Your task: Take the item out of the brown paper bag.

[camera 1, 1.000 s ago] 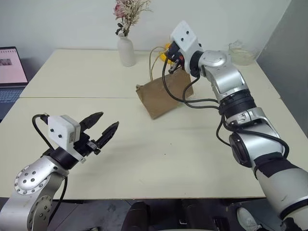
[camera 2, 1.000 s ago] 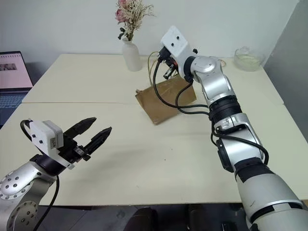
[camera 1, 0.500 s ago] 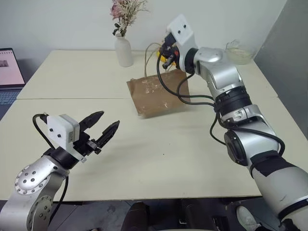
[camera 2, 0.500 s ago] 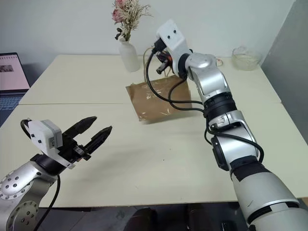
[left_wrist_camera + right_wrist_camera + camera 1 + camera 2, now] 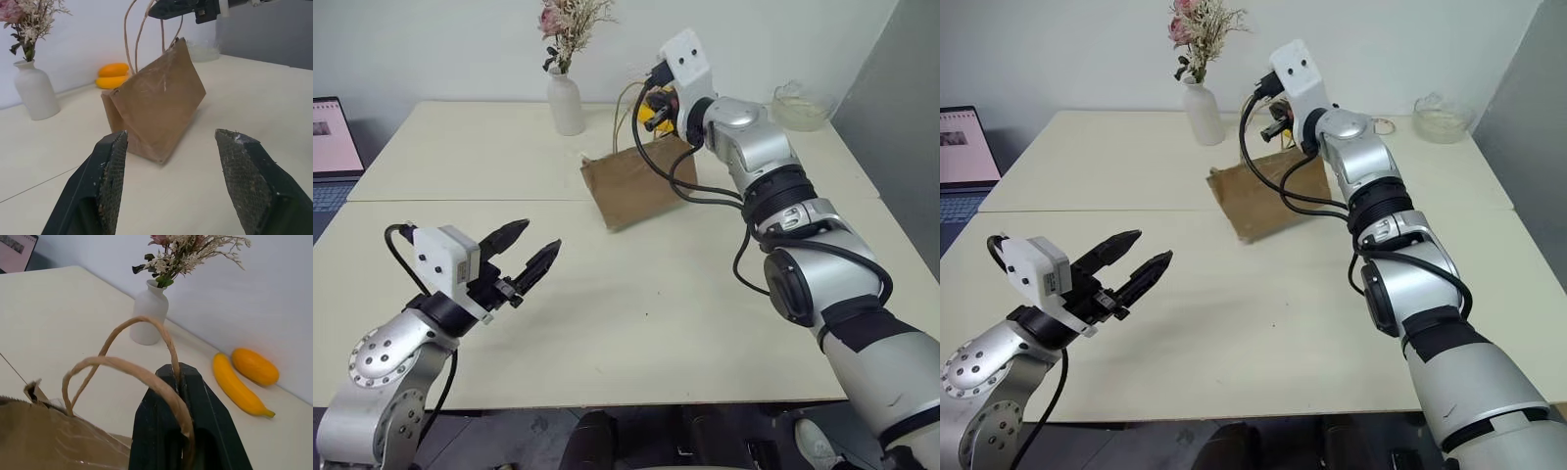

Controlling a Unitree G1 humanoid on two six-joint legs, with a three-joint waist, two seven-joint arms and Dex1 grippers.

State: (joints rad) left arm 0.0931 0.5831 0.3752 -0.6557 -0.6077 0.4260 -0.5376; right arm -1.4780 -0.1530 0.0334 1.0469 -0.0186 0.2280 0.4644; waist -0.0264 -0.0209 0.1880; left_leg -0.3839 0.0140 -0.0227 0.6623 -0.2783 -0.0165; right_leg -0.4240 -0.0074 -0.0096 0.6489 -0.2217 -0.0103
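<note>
Right gripper (image 5: 181,396) is clamped on the twine handles (image 5: 117,345) of the paper bag (image 5: 636,181), which tilts on the table (image 5: 636,313) at the far middle. Left gripper (image 5: 530,255) hangs wide and empty, well apart on the near left, pointing toward the bag. Red bottle can't be seen, probably inside. Vase (image 5: 566,103), banana (image 5: 234,387) and orange fruit (image 5: 255,366) sit behind the bag, not blocking

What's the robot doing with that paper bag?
The right claw is shut on the bag's twine handles, holding the bag tipped up on the table. The left claw hangs open nearer the robot, holding nothing. The item inside can't be seen. A vase and yellow fruit sit behind.
</note>
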